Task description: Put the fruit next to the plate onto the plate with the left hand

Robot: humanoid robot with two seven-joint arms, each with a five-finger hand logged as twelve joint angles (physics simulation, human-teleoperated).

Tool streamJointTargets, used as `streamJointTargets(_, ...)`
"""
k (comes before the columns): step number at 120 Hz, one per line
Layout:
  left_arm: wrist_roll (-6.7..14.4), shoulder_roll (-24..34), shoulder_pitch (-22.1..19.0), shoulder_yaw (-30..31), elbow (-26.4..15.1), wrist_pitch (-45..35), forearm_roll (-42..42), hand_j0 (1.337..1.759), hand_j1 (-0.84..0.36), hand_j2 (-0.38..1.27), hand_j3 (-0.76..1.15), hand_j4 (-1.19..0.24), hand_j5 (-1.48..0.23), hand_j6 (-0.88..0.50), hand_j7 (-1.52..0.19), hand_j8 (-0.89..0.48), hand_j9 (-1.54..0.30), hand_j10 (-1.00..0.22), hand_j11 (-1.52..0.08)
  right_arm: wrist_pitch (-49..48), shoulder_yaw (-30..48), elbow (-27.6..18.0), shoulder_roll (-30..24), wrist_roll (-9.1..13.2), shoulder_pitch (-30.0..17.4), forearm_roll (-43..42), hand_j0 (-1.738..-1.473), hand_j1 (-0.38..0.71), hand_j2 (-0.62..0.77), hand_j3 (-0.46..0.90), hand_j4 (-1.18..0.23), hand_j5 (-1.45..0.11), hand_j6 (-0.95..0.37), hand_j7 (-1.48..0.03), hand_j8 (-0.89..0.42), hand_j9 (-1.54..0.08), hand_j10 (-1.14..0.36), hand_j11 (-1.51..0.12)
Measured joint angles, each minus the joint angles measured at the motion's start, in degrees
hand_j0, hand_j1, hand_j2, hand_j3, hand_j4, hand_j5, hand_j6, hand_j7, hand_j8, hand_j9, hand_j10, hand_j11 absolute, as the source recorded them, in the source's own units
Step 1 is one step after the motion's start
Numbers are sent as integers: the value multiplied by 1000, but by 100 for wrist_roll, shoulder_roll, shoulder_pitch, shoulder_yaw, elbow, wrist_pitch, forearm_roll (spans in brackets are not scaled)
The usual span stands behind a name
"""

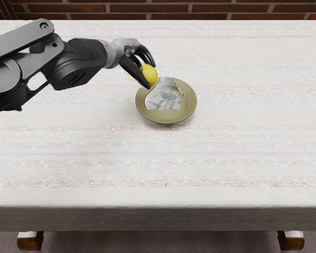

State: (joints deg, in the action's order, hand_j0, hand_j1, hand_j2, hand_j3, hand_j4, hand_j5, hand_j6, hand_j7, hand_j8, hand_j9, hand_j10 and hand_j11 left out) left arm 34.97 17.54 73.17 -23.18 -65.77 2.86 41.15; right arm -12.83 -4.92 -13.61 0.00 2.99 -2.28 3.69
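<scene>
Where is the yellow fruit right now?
In the head view, the yellow fruit sits gripped in the left hand, just left of picture centre, at the upper-left rim of the plate. It has not been released onto the plate.

The pale, faintly striped table [226,158] carries an olive plate [166,119] — near its middle, toward the far edge.

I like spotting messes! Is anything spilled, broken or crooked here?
Nothing stands out. The plate sits flat on the table, and the left robot hand holds the yellow fruit by its rim. Nothing is spilled.
</scene>
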Motion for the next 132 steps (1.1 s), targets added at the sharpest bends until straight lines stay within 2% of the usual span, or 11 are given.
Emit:
streamJointTargets(12, -1, -374, 104, 305, 11, 30, 267, 1655, -317, 447, 0, -730, -1057, -389, -1030, -433, -1014, -759, -1017, 0, 0, 0, 0, 0, -1, 0, -1658, -334, -3, 0, -12, -17, -12, -17, -12, -17, -12, -17)
streamJointTargets(28, 1, -561, 269, 884, 117, 51, 884, 1656, -363, 534, 0, -737, -1080, -362, -1044, -411, -1024, -769, -1028, 0, 0, -1, 0, 0, -1, 0, -1658, -334, -3, 0, -12, -16, -12, -17, -12, -17, -12, -17)
streamJointTargets(43, 2, -576, 299, 1209, 236, 60, 1181, 1655, -392, 565, 0, -747, -1112, -336, -1069, -383, -1043, -783, -1046, 0, 0, 0, 0, 0, -1, 0, -1658, -334, -3, 0, -12, -16, -12, -17, -12, -16, -12, -16)
streamJointTargets(44, 2, -576, 301, 1234, 245, 58, 1197, 1655, -368, 500, 0, -749, -1110, -339, -1069, -387, -1044, -784, -1047, 0, 0, 0, 0, 0, -1, 0, -1658, -334, -3, 0, -12, -16, -12, -16, -12, -16, -12, -16)
streamJointTargets(55, 2, -585, 287, 1541, 334, 57, 1308, 1655, -389, 596, 0, -755, -1120, -347, -1076, -401, -1051, -791, -1053, 0, 0, -1, 0, 0, -2, 0, -1658, -334, -3, 0, -12, -16, -12, -16, -12, -16, -12, -16)
streamJointTargets(63, 3, -585, 310, 1665, 378, 53, 1341, 1655, -427, 735, 0, -755, -1134, -357, -1080, -423, -1055, -796, -1058, 0, 0, 0, 0, 0, -1, 0, -1658, -334, -3, 0, -12, -16, -12, -16, -12, -16, -12, -16)
streamJointTargets(76, 2, -694, 365, 1730, 418, -69, 1380, 1655, -399, 744, 0, -773, -1134, -406, -1096, -458, -1073, -804, -1076, 0, 0, 0, 0, 0, -1, 0, -1658, -334, -3, 0, -12, -17, -12, -17, -12, -17, -12, -17)
streamJointTargets(85, 1, -1125, 392, 1758, 608, -210, 1396, 1654, -385, 771, 0, -783, -1137, -420, -1100, -482, -1083, -809, -1086, 0, 0, -1, 0, 0, 0, 0, -1658, -334, -3, 0, -12, -16, -12, -17, -12, -17, -12, -17)
streamJointTargets(102, 2, -1181, 377, 1792, 922, -388, 1453, 1655, -418, 680, 0, -780, -1110, -394, -1078, -543, -1066, -801, -1068, 0, 0, 0, 0, 0, 0, 0, -1658, -334, -3, 0, -13, -17, -12, -17, -12, -17, -13, -17)
streamJointTargets(117, 3, -1157, 343, 1791, 1005, -467, 1468, 1657, -97, 374, 0, -448, -635, -238, -618, -330, -611, -460, -612, 0, 0, 0, 0, 0, 0, 0, -1658, -334, -3, 0, -12, -16, -12, -16, -12, -16, -12, -16)
streamJointTargets(132, 3, -1149, 365, 1790, 1029, -492, 1451, 1657, 105, 204, 0, -246, -348, -133, -338, -183, -335, -253, -335, 0, 0, 2, 0, 0, 0, 0, -1658, -334, -3, 0, -12, -16, -12, -16, -12, -16, -12, -16)
